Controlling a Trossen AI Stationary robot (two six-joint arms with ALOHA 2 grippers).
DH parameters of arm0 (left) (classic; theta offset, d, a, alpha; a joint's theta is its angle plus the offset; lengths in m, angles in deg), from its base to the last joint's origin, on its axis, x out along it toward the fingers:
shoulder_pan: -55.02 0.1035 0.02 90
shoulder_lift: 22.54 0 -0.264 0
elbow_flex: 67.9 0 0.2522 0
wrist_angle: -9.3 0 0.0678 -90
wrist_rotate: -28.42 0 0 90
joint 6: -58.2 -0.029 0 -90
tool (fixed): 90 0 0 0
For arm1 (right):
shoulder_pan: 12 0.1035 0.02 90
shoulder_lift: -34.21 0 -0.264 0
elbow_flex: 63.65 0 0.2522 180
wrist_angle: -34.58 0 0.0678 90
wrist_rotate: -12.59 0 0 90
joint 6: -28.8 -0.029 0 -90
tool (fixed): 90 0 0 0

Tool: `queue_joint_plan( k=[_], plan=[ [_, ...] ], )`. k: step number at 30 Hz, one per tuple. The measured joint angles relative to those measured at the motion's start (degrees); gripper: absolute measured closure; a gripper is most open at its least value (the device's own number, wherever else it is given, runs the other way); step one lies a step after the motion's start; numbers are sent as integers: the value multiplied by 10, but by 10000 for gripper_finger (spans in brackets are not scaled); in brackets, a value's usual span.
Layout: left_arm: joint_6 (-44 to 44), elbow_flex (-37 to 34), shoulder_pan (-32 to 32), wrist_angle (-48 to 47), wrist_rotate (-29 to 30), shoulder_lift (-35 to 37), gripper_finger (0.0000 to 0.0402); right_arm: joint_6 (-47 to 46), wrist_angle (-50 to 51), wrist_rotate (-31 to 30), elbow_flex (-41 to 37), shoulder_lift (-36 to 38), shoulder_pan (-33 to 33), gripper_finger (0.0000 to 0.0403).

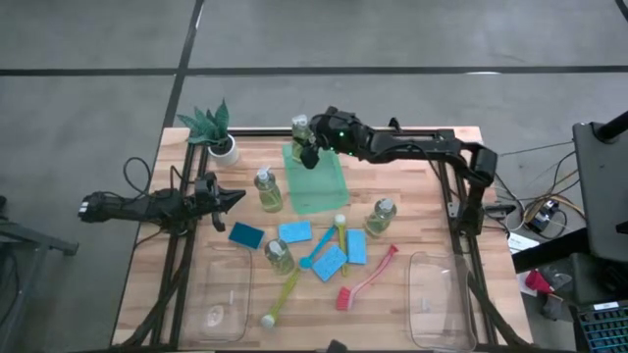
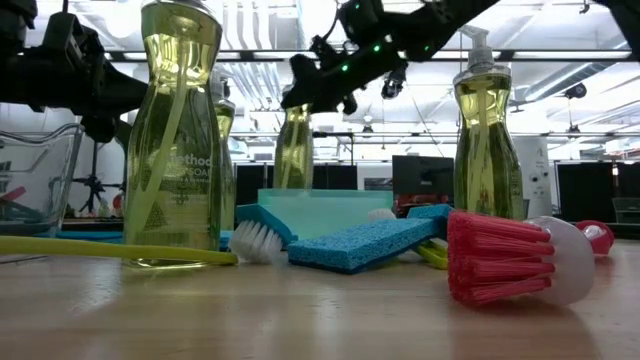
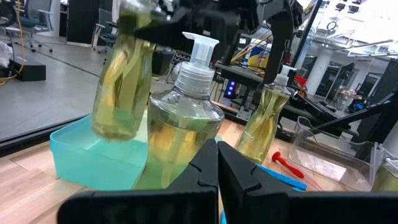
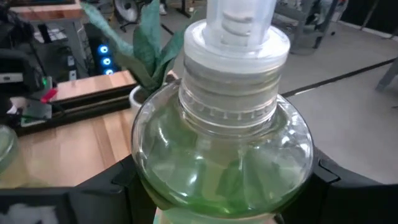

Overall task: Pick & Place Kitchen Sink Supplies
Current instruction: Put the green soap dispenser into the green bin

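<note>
Holding a bottle [image 1: 300,128] of yellow-green soap, the right tool [image 1: 308,147] pinches it by its round body, up over the far end of the green tray [image 1: 319,186]. The bottle hangs tilted and off the worktop [image 1: 422,211], near the little plant [image 1: 218,132] in its white pot. The left tool [image 1: 234,199] waits well above the worktop at the left side, its two dark fingers [image 3: 211,180] pressed together, pointing at a second bottle [image 1: 267,189] that stands just left of the tray. A third bottle [image 1: 278,256] stands nearer the front, by the yellow brush [image 1: 283,294]. A fourth bottle [image 1: 381,216] stands to the right of the tray. Blue sponges [image 1: 294,232] lie in the middle with a blue brush [image 1: 320,247] among them, and a red brush [image 1: 365,279] lies to their right. Two clear bins [image 1: 222,299] sit at the front corners.
</note>
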Motion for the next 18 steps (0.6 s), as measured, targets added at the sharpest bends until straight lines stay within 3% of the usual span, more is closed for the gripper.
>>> queue_joint_plan(
  k=[18],
  plan=[
    [0,0,0,0,0,0,401,45,-69,21,-3,-83,6,161]
  ],
)
